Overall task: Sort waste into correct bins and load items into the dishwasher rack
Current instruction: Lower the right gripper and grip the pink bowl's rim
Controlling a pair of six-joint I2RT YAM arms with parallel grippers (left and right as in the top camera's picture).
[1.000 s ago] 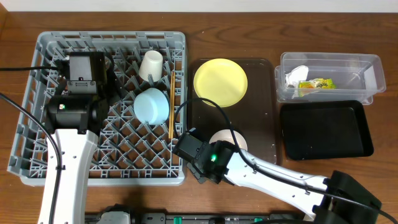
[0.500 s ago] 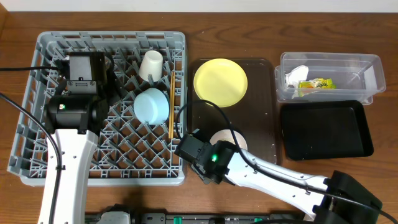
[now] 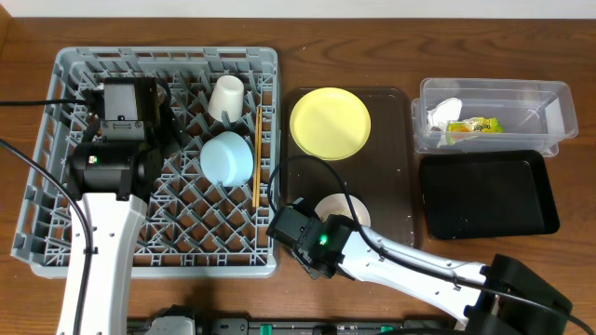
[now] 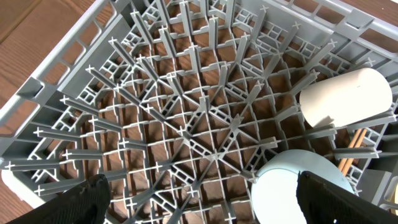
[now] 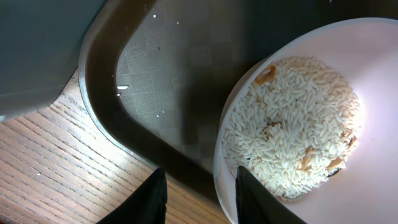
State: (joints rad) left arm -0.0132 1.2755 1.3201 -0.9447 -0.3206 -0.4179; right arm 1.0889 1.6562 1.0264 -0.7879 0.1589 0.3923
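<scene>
The grey dishwasher rack (image 3: 56, 186) holds the cream cup (image 3: 226, 96), the light blue bowl (image 3: 226, 156) and the wooden chopsticks (image 3: 256, 154). My left gripper (image 4: 208, 208) hovers open and empty over the rack's pegs, with the blue bowl (image 4: 298, 186) by its right finger. The yellow plate (image 3: 330, 123) lies on the brown tray. The small white bowl (image 5: 348, 186) holds pale rice-like crumbs (image 5: 292, 124). My right gripper (image 5: 199, 199) is closing, with the bowl's near rim between its fingers. The tissue (image 3: 442, 112) and the wrapper (image 3: 473, 125) lie in the clear tub (image 3: 549, 102).
The brown serving tray (image 3: 391, 177) sits between the rack and the bins; its rounded corner shows in the right wrist view (image 5: 106, 93). The black tray (image 3: 489, 194) lies in front of the clear tub. Cables trail over the rack's left side.
My right arm has shifted slightly right and toward the table's front, closer over the small white bowl. The left arm and everything else have not moved.
</scene>
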